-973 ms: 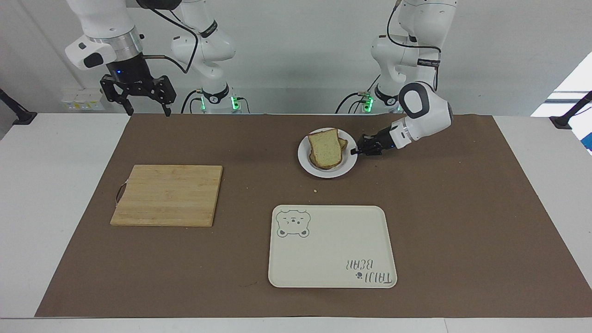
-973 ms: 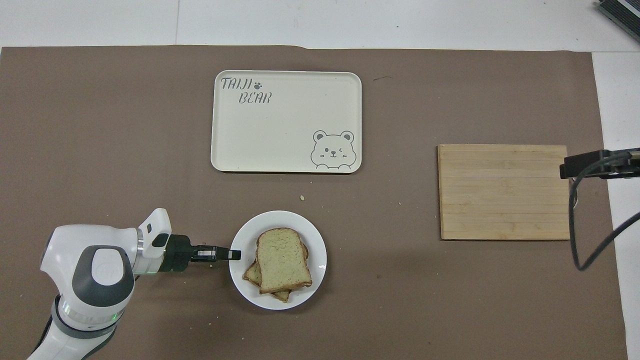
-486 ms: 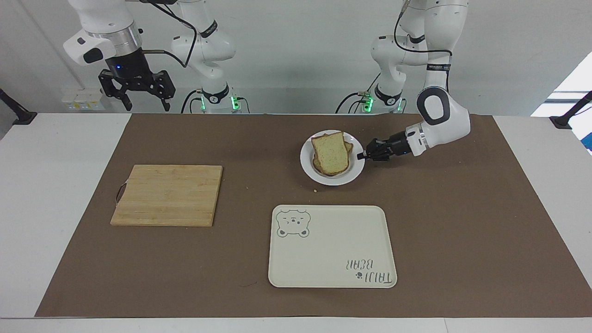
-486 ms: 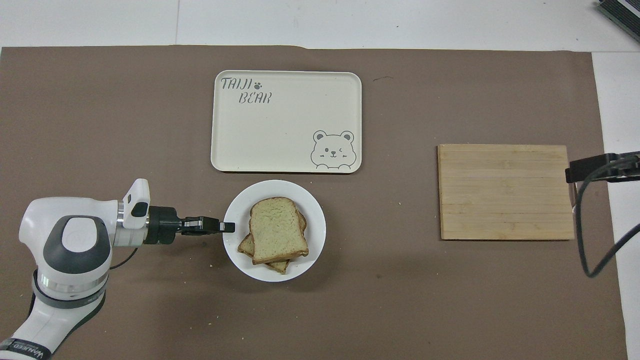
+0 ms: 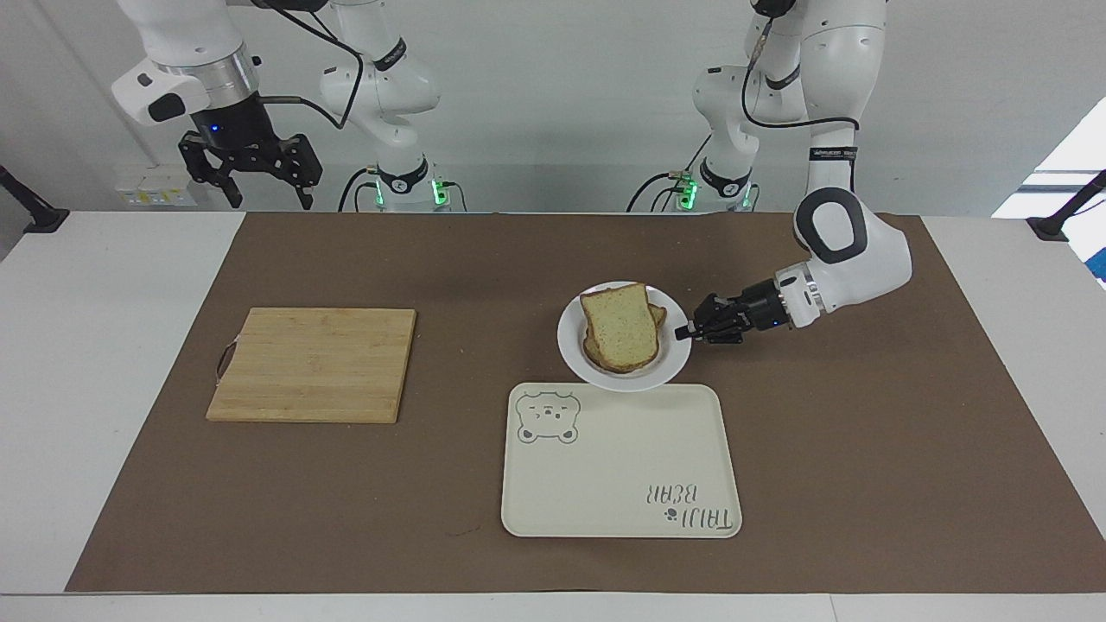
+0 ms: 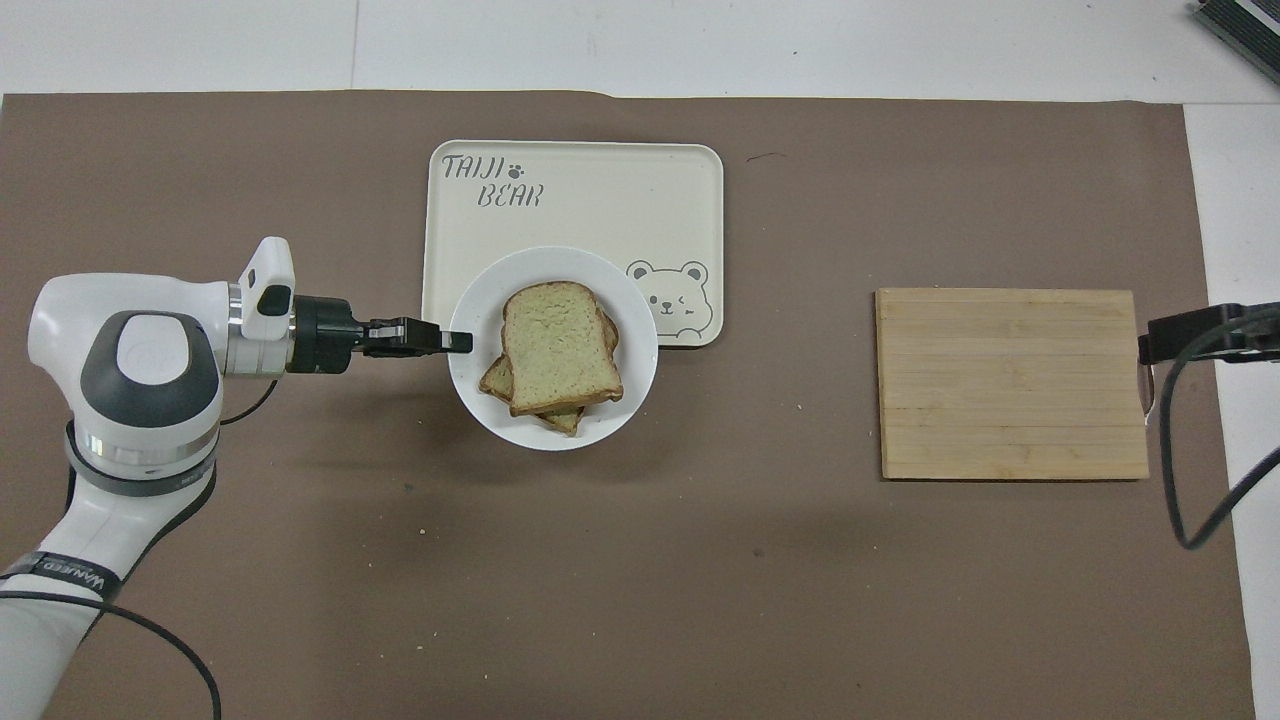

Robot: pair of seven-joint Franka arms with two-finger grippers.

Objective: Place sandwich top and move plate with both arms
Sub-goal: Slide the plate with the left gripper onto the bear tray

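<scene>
The small white plate (image 5: 574,347) (image 6: 470,388) holds a sandwich, and the sandwich top (image 5: 619,326) (image 6: 556,345), a pale speckled slice with a brown crust, lies on a lower slice that peeks out at its edges. My left gripper (image 5: 685,331) (image 6: 462,343) is shut on the plate's rim at the left arm's end. The plate's edge farther from the robots overlaps the rim of the cream bear tray (image 5: 622,466) (image 6: 580,195). My right gripper (image 5: 270,200) hangs open and empty, high over the table's edge at the right arm's end, waiting.
A wooden cutting board (image 5: 313,363) (image 6: 1010,385) lies on the brown mat toward the right arm's end. A few crumbs dot the mat. In the overhead view a black part of the right hand (image 6: 1190,333) and its cable show beside the board.
The left gripper has carried the plate with the sandwich away from the robots, from the open mat to the tray's edge. The right gripper has risen slightly and stays open.
</scene>
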